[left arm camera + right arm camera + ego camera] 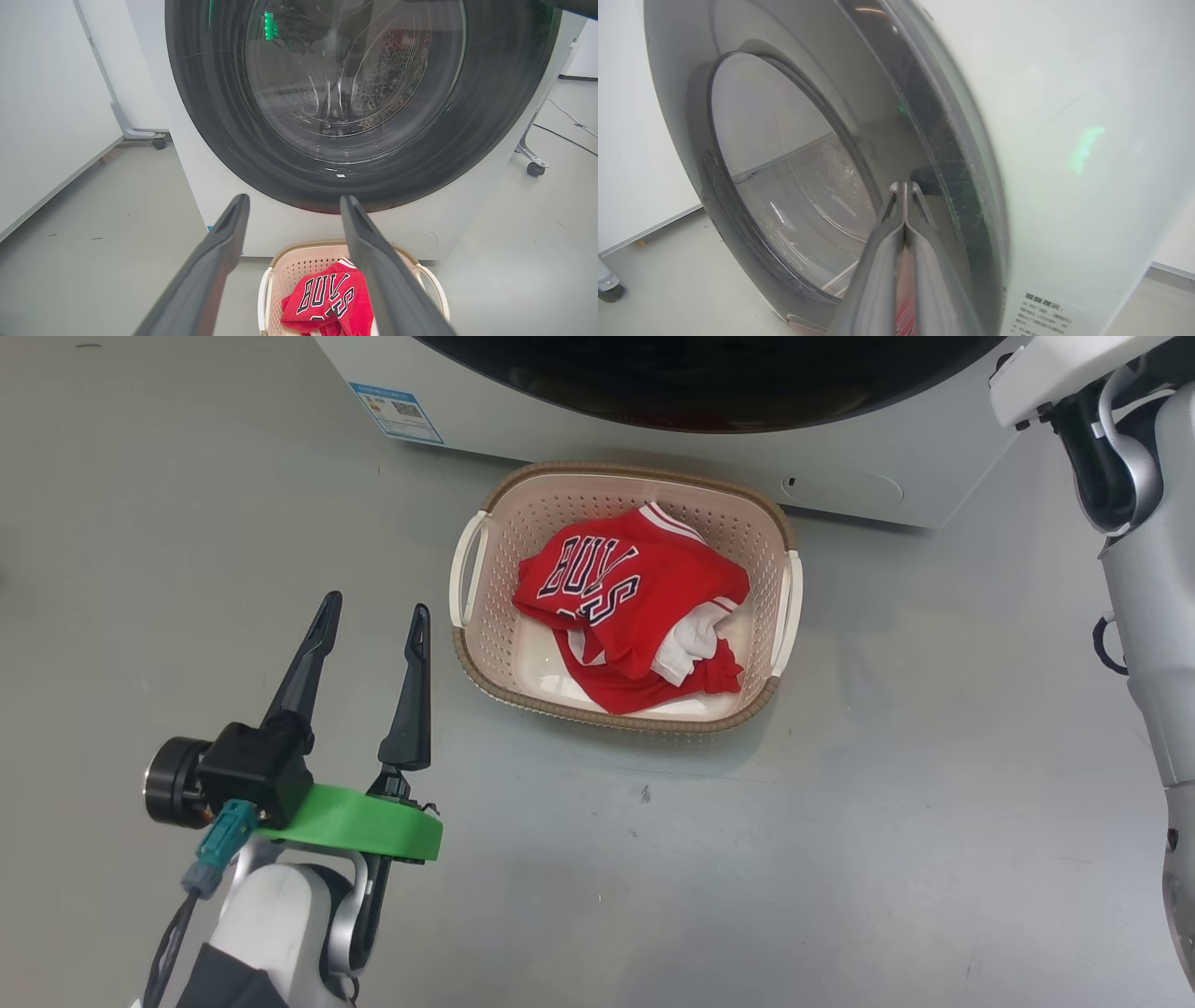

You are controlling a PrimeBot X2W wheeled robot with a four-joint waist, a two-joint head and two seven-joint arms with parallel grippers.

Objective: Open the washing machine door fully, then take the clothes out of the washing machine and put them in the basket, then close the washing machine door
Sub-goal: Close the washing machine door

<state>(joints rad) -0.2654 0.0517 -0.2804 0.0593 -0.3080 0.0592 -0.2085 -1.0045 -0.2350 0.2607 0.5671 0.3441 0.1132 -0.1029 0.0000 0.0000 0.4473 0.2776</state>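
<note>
Holds the left tool (376,603) wide open and empty, high over the grey floor (747,859). Has the basket (644,726) below and ahead of its fingertips and to their right, standing on the floor, apart from both fingers. Finds the clothes (635,607) heaped inside that basket: red cloth with white trim, "BULLS" lettering facing up, a white fold tucked on the side away from the tool. Meets the washing machine (887,457) beyond the basket, its white front just behind the basket's far rim, with a blue sticker (397,411) low on that front, below the level of the left tool's fingers.

Looks along the left tool's fingers at the washing machine door (210,116), whose wide black rim lies against the machine's front above the fingertips. Shows the steel drum (397,70) through the clear bowl. Cannot tell whether latched.

Presses the right tool (906,185) shut, finger flat against finger, with nothing visibly gripped between them. Sets its tips right at the door's glossy black rim, close to the outer edge; cannot tell whether touching. Leaves the glass bowl to the left of these fingers and the machine's white body to their right, with a printed label (1041,312) low on that side. Raises the pale right arm (1144,616) beside the machine, well to the right of the basket.
</note>
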